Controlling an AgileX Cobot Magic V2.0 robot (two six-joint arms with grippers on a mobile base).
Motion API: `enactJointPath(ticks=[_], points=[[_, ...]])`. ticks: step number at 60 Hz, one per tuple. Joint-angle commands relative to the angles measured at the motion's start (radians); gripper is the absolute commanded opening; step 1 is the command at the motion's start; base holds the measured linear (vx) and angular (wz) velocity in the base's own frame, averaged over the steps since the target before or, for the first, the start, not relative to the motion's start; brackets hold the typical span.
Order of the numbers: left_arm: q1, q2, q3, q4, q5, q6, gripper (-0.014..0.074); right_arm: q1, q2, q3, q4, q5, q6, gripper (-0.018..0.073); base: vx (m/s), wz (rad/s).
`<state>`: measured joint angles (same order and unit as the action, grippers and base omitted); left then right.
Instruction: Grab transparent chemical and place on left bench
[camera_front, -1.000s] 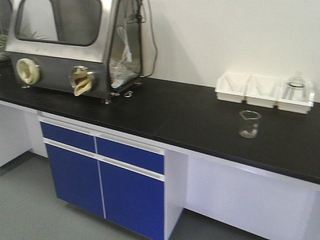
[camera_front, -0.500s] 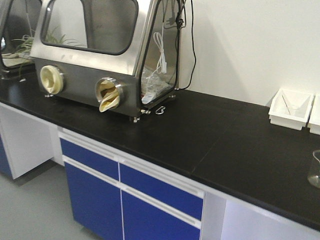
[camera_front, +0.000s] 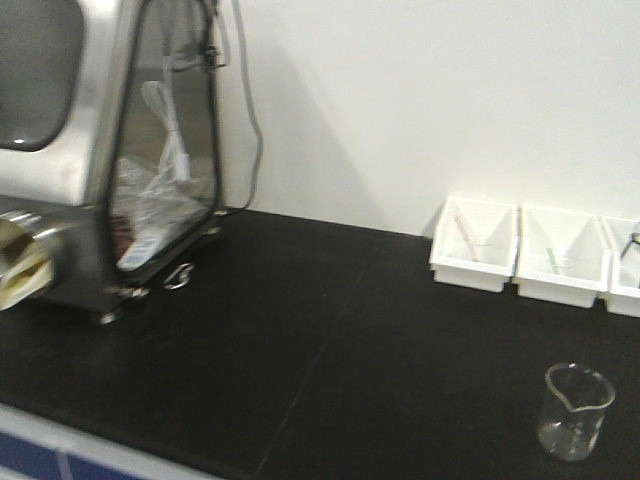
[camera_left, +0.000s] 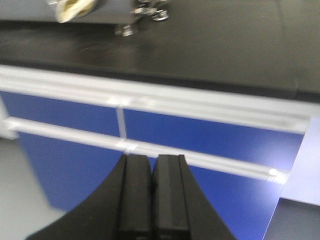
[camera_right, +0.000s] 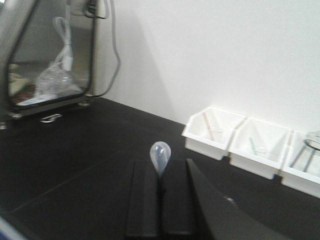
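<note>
- R end effector (camera_right: 160, 172): fingers pinched narrow on the transparent chemical (camera_right: 160, 155). Stick stands upright in the grip. Only its rounded bluish tip shows above the fingers, rest hidden.
- L end effector (camera_left: 152, 161): fingers pressed together, nothing betw. them. It hangs low, facing the blue drawer fronts (camera_left: 200, 140) under the edge of the table (camera_left: 225, 45).
- Step (judged): grab done, now transport/approach. Chemical is held above the bare black top, not yet set down.
- Nearest on the top: clear beaker (camera_front: 573, 410), empty as far as seen, standing alone twd front right.
- Further back, against the wall (camera_front: 400, 100): row of white bins (camera_front: 475, 245). Red stick (camera_front: 464, 237) in the left one, green stick (camera_front: 551, 257) in the next. Third bin cut by frame edge.
- Far left: steel glove box (camera_front: 60, 150).
- Next move (judged): lower R arm over the open stretch betw. glove box and bins, well apart from beaker. Tilt so the stick lies flat, since thin and upright it would likely topple or roll. Open only once it touches.
- Vs. 0.5 s ago, front view: glove box was whole, blue fronts in shot, one whole bin only, beaker clipped at right edge.
- Now: glove box cut at left, fronts mostly out of frame, bins and beaker in shot. View has swung right and closer to the table.
</note>
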<state>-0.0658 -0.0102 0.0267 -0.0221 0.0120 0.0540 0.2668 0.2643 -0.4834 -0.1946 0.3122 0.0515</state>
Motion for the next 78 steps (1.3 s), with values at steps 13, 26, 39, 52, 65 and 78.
enactJointPath(ticks=[13, 26, 39, 52, 65, 78], points=[[-0.002, -0.019, 0.016, -0.001, -0.078, -0.008, -0.0003, -0.001, 0.012, -0.025, -0.014, -0.077, -0.002, -0.0003, 0.38, -0.46], [-0.002, -0.019, 0.016, -0.001, -0.078, -0.008, -0.0003, -0.001, 0.012, -0.025, -0.014, -0.077, -0.002, -0.0003, 0.34, -0.4], [-0.002, -0.019, 0.016, -0.001, -0.078, -0.008, -0.0003, -0.001, 0.012, -0.025, -0.014, -0.077, -0.002, -0.0003, 0.25, -0.35], [-0.002, -0.019, 0.016, -0.001, -0.078, -0.008, -0.0003, -0.001, 0.012, -0.025, -0.014, -0.077, -0.002, -0.0003, 0.15, -0.24], [-0.002, -0.019, 0.016, -0.001, -0.078, -0.008, -0.0003, -0.001, 0.012, -0.025, -0.014, -0.078, -0.002, -0.0003, 0.07, -0.14], [-0.002, -0.019, 0.016, -0.001, -0.078, -0.008, -0.0003, -0.001, 0.012, -0.025, -0.014, -0.078, -0.002, -0.0003, 0.01, -0.02]])
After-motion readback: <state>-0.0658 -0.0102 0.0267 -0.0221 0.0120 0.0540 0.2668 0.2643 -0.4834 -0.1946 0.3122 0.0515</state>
